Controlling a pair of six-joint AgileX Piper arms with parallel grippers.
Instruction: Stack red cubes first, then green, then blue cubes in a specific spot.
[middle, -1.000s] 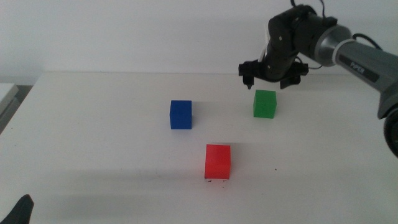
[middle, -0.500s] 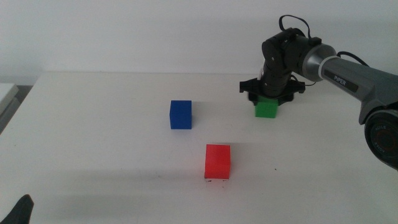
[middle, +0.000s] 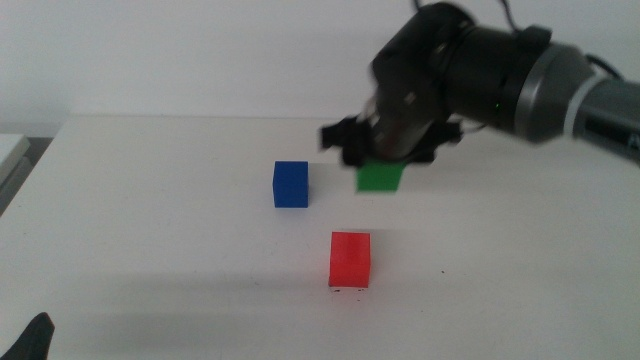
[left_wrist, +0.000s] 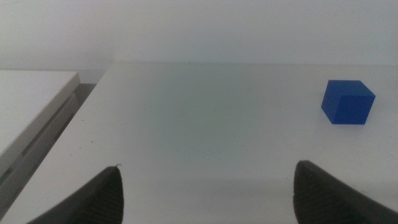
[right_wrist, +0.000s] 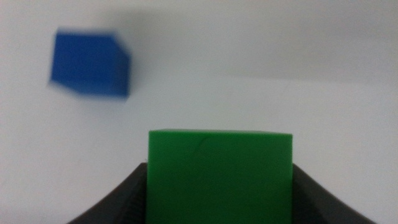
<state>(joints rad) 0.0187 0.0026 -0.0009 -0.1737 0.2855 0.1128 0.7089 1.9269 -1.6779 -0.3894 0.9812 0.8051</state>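
Above table (middle: 150, 210), right gripper (middle: 385, 160) clamping green cube (middle: 380, 177) between jaws, cube hanging clear of surface, apparently; motion blur making height hard to judge. Blue cube (middle: 291, 184) sitting just left of it. Red cube (middle: 350, 259) resting nearer camera, on scribble-marked spot (middle: 348, 291). Left gripper (left_wrist: 205, 193) waiting at bottom-left edge, jaws spread wide.
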